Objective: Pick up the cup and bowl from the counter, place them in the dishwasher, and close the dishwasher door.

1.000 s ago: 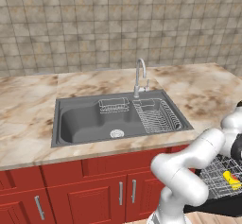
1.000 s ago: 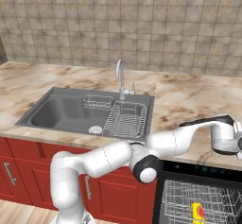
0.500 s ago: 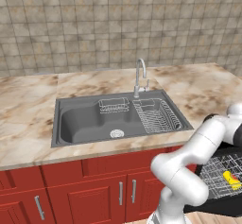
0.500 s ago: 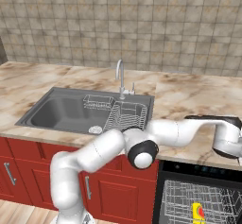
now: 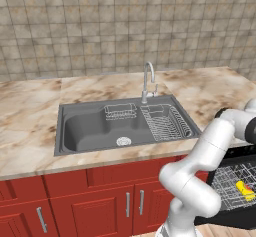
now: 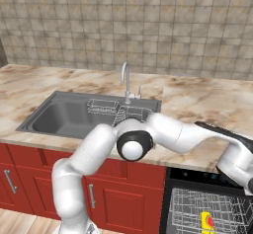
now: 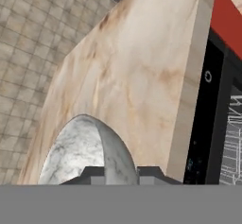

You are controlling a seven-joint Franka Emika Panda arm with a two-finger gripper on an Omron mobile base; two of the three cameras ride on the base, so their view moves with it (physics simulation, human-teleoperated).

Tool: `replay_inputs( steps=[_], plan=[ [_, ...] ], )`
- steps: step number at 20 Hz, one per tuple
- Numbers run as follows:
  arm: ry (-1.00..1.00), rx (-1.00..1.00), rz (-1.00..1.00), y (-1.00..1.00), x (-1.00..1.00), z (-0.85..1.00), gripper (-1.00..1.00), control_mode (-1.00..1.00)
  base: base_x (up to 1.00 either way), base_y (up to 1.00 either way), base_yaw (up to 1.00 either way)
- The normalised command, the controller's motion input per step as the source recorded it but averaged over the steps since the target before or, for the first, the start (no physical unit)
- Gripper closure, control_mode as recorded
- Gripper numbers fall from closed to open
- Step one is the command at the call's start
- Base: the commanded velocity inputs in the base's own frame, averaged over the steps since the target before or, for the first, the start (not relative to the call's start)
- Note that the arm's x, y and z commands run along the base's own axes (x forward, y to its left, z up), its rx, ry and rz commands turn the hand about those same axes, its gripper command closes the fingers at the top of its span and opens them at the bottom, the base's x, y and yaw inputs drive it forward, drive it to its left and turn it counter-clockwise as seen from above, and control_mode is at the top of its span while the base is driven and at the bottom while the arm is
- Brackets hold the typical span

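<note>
The scene is evenly and brightly lit, with no single light source to be made out and no glare recorded on the counter or the tiled wall. Soft shading is noted inside the sink and under the counter edge, while the dishwasher interior is seen dark. All views are rendered coarse and slightly soft, the bowl in the hand view most blurred; no edge distortion is observed.

A grey sink with a tap at its far edge — drainer basket on its right; red cabinets below.
</note>
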Motion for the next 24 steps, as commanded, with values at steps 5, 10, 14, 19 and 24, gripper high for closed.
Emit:
replay_inputs(
  steps=[5, 10, 14, 19, 24],
  plan=[
    [-0.10, 0.00, 0.02, 0.35, -0.86, 0.20, 1.00, -1.00, 0.00, 0.00, 0.00],
    [-0.05, 0.00, 0.01, 0.15, -0.70, 0.02, 1.00, -1.00, 0.00, 0.00, 0.00],
    [0.00, 0.01, 0.02, 0.04, -0.44, -0.25, 1.00, -1.00, 0.00, 0.00, 0.00],
    [0.01, 0.01, 0.04, 0.01, -0.28, -0.36, 1.00, -1.00, 0.00, 0.00, 0.00],
    [0.04, 0.03, 0.05, 0.00, -0.11, -0.33, 1.00, -1.00, 0.00, 0.00, 0.00]
  ],
)
